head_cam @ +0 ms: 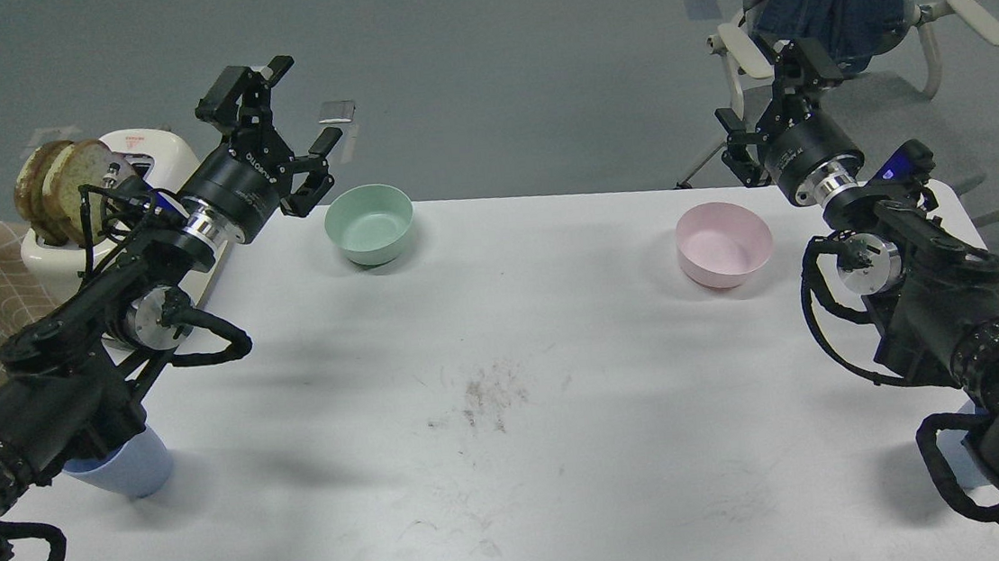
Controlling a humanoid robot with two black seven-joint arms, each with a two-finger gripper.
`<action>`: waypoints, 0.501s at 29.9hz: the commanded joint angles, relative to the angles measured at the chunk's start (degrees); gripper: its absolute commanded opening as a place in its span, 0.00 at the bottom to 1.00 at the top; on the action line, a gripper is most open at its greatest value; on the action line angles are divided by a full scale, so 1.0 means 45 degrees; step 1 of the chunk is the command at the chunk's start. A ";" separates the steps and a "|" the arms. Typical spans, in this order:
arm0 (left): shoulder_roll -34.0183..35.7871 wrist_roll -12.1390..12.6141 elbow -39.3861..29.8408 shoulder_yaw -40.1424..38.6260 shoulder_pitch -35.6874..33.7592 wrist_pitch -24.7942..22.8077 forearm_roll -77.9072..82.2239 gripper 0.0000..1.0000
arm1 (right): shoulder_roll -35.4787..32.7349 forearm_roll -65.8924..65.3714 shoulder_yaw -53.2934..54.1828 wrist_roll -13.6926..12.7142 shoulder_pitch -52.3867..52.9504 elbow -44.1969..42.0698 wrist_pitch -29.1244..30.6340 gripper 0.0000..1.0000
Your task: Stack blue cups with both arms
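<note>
Evidently pre-grasp: neither cup is held, stacking not begun.

Left gripper [292, 127] is raised past the far-left table edge with jaws spread and empty, just beside the mint-green bowl [369, 223]; right gripper [765, 113] hangs beyond the far-right edge, its jaws also spread and empty. One blue cup [129, 465] stands at the near left, partly hidden under the left arm; the second cup [963, 457] shows only as a blue sliver behind the right arm at the near right. Judgement: both arms must draw back and descend to the cups beneath them. The table [509, 388] centre is bare between the pink bowl [723, 243] and the near edge, giving room to stack; the toaster [129, 182] crowds the left side.
</note>
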 commanded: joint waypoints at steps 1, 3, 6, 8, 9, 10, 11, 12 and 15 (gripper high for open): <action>-0.0017 0.0048 -0.0064 -0.0032 0.0000 0.0020 0.0002 0.98 | -0.0001 0.0009 -0.0007 -0.0002 0.0010 0.0000 0.0001 1.00; -0.0037 0.0009 -0.0064 -0.0013 0.0000 0.0000 0.0002 0.98 | -0.0001 0.0009 -0.0007 -0.0002 0.0029 0.0000 0.0001 1.00; -0.0017 -0.0011 -0.0064 -0.0032 0.0000 -0.0039 -0.0017 0.98 | -0.0001 0.0009 -0.0007 -0.0002 0.0088 -0.0020 0.0001 1.00; 0.0002 -0.0089 -0.0064 -0.0032 -0.0019 -0.0039 -0.0017 0.98 | -0.0001 0.0009 -0.0007 -0.0002 0.0107 -0.0020 0.0001 1.00; 0.0002 -0.0109 -0.0083 -0.0032 -0.0019 -0.0039 -0.0017 0.98 | -0.0001 0.0009 -0.0007 -0.0002 0.0107 -0.0020 0.0001 1.00; 0.0002 -0.0128 -0.0083 -0.0032 -0.0019 -0.0039 -0.0017 0.98 | -0.0001 0.0009 -0.0007 -0.0002 0.0127 -0.0020 0.0001 1.00; -0.0017 -0.0128 -0.0083 -0.0032 -0.0019 -0.0039 -0.0017 0.98 | -0.0001 -0.0011 -0.0007 -0.0002 0.0127 -0.0020 0.0001 1.00; -0.0017 -0.0128 -0.0083 -0.0032 -0.0019 -0.0039 -0.0017 0.98 | -0.0001 -0.0011 -0.0007 -0.0002 0.0146 -0.0020 0.0001 1.00; -0.0017 -0.0148 -0.0083 -0.0051 -0.0019 -0.0020 -0.0017 0.98 | -0.0001 0.0009 -0.0007 -0.0002 0.0146 -0.0020 0.0001 1.00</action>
